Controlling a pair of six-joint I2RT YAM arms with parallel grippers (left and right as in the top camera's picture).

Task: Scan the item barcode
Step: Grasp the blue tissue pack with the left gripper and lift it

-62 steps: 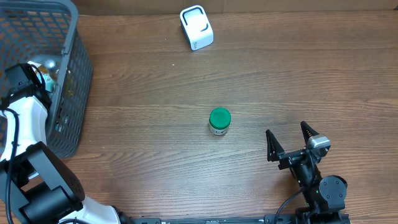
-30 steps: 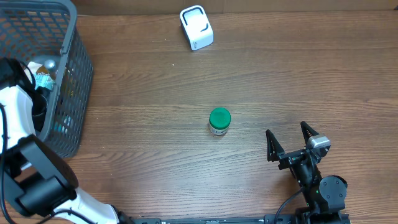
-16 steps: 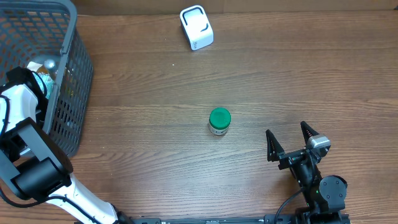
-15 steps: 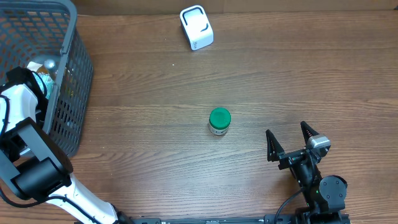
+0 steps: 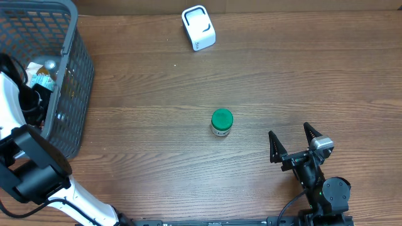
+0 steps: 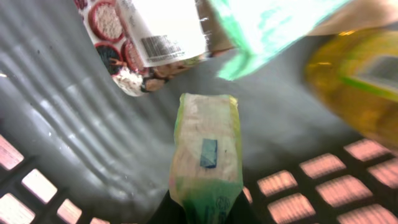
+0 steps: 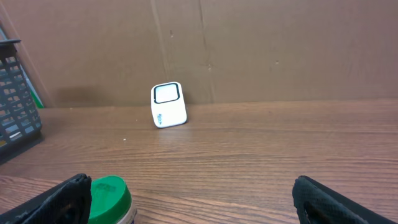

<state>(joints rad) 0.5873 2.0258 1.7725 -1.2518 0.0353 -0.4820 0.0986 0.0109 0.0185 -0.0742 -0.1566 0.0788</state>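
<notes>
Left wrist view, and it's a grab: the left fingers [image 6: 160,214] are clamped together on the bottom end of a green-and-yellow packet [image 6: 205,155]. Its long axis runs straight away from them, up the frame. That's down inside the basket [image 5: 75,56] at the far-left corner of the surface [image 5: 157,176]. A printed pouch [image 6: 155,43] and a yellowish bottle [image 6: 360,81] crowd in just beyond the packet's tip.

No barcode shows on the face we see, only a small dark square. Whether the code sits on the hidden side, I can't tell.

Overhead now: the scanner [image 5: 198,28] stands at the far edge of the surface, well apart from the basket, off to its right. So the packet looks like the item to scan. My read is that it has to come up over the basket wall, then across to that scanner, and the left arm is clearly the nearer one.

Over by the near-right corner the right fingers [image 5: 275,147] stand wide apart, holding nothing. A green-lidded jar [image 5: 222,121] sits between them and the scanner.
</notes>
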